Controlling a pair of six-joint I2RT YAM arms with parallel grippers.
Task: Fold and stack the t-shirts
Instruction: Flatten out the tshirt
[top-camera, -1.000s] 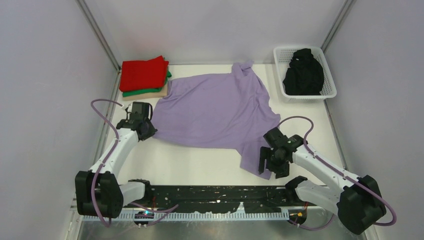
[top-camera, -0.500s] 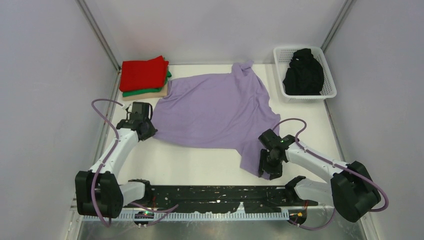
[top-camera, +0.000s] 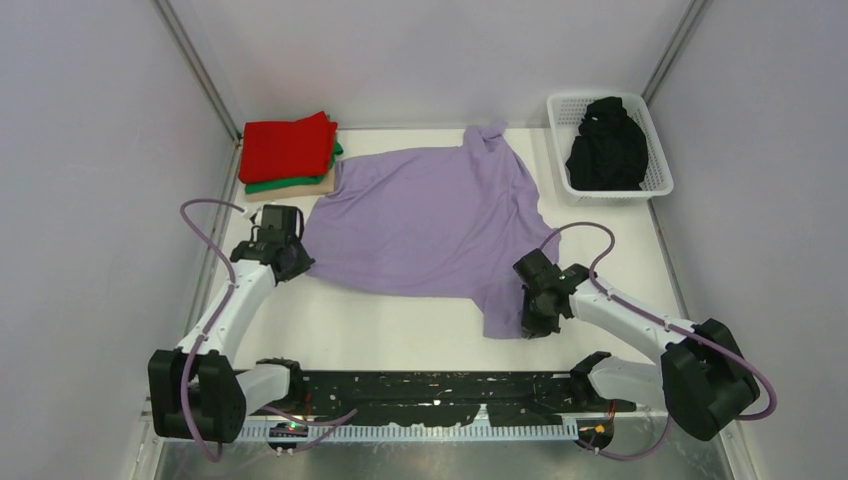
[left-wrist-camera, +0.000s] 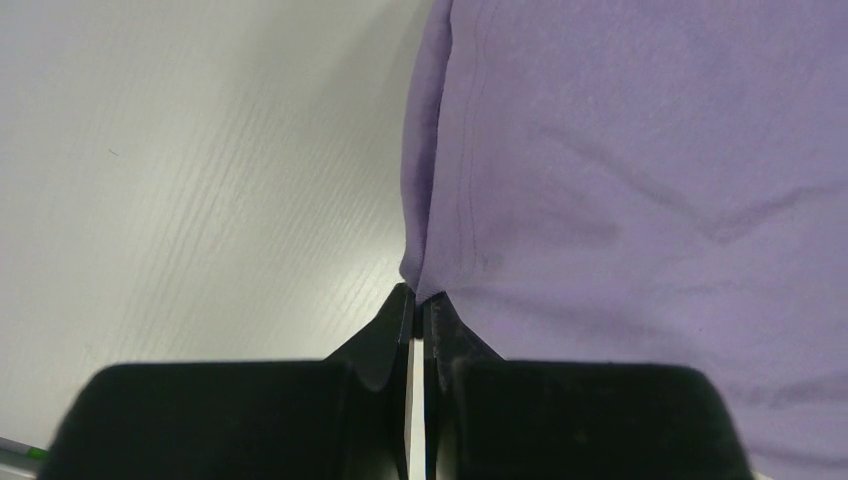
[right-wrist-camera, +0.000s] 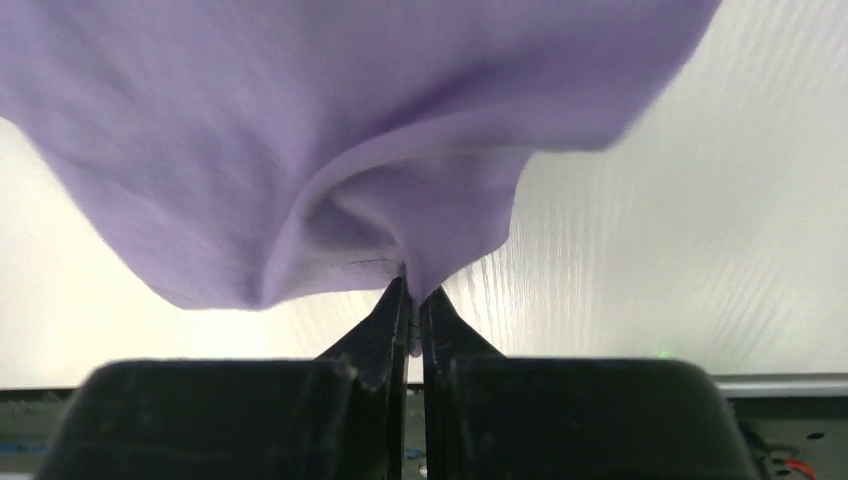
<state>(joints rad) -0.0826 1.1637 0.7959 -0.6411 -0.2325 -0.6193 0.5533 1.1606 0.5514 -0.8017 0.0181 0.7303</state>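
Observation:
A lavender t-shirt (top-camera: 430, 220) lies spread across the middle of the white table. My left gripper (top-camera: 293, 262) pinches its near-left corner; in the left wrist view the lavender t-shirt (left-wrist-camera: 640, 180) runs into the shut left gripper (left-wrist-camera: 420, 297). My right gripper (top-camera: 532, 322) is shut on the shirt's near-right corner, and in the right wrist view the lavender t-shirt (right-wrist-camera: 330, 130) bunches into the right gripper (right-wrist-camera: 410, 290). A folded stack of red (top-camera: 288, 146), green (top-camera: 290, 183) and beige (top-camera: 295, 190) t-shirts sits at the far left. A black t-shirt (top-camera: 606, 145) fills the basket.
A white lattice basket (top-camera: 657, 180) stands at the far right. Grey walls close in both sides and the back. A black rail (top-camera: 430, 395) runs along the near edge between the arm bases.
My right gripper moved in toward the shirt's near-right corner and shut on it. The left gripper kept its hold in place.

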